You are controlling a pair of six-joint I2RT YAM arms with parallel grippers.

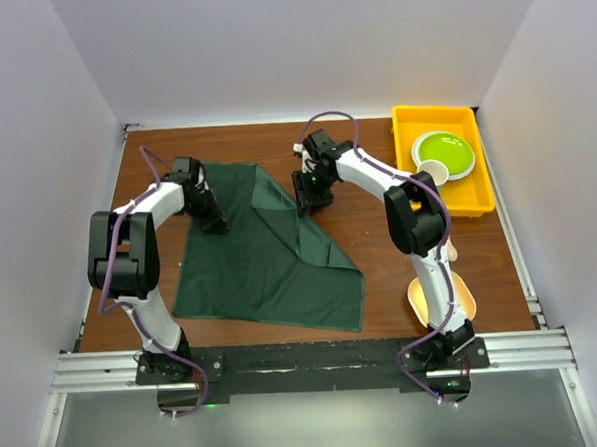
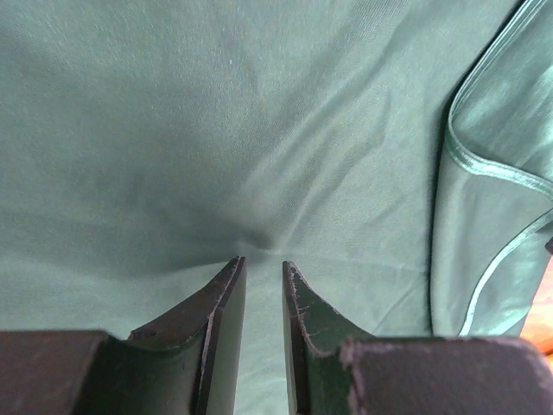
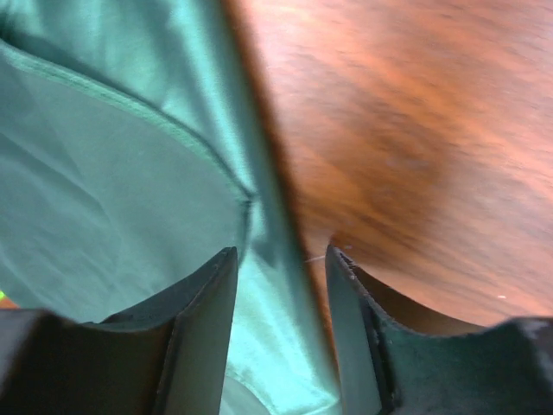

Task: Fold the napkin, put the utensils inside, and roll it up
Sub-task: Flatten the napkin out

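**Item 1.** Dark green cloth napkin (image 1: pixel 270 255): laid on the brown wooden surface (image 1: pixel 399 228), left of centre. It is spread from about 11 o'clock down toward 6 o'clock. The right-hand part is doubled over the rest, and its hemmed edge is seen crossing the cloth from 12 toward 4 o'clock.

**Item 2.** Left hand (image 1: pixel 214 218): set down on the napkin's 10 o'clock part, inside the hem. The black fingers (image 2: pixel 226 303) are drawn close, with only a narrow slit left between them. The cloth is puckered at the tips, with creases converging there, but no napkin is taken up.

**Item 3.** Right hand (image 1: pixel 312 195): placed at the napkin's 1 o'clock edge, where cloth meets bare wood. The fingers are held apart with a moderate gap. The hemmed border is seen passing under that gap, with one finger over cloth and the other over wood. Nothing is clamped.

**Item 4.** Yellow rectangular plastic tray (image 1: pixel 403 148): kept at the 1 o'clock corner, well apart from the napkin. A round lime-green plate (image 1: pixel 445 154) is held inside it, with a small white cup (image 1: pixel 434 174) at the plate's near edge.

**Item 5.** Pale beige round dish (image 1: pixel 468 297): placed at 5 o'clock, partly hidden by the right arm.

**Item 6.** Small pale object (image 1: pixel 453 252): glimpsed beside the right arm at 3 o'clock. Its identity cannot be told.
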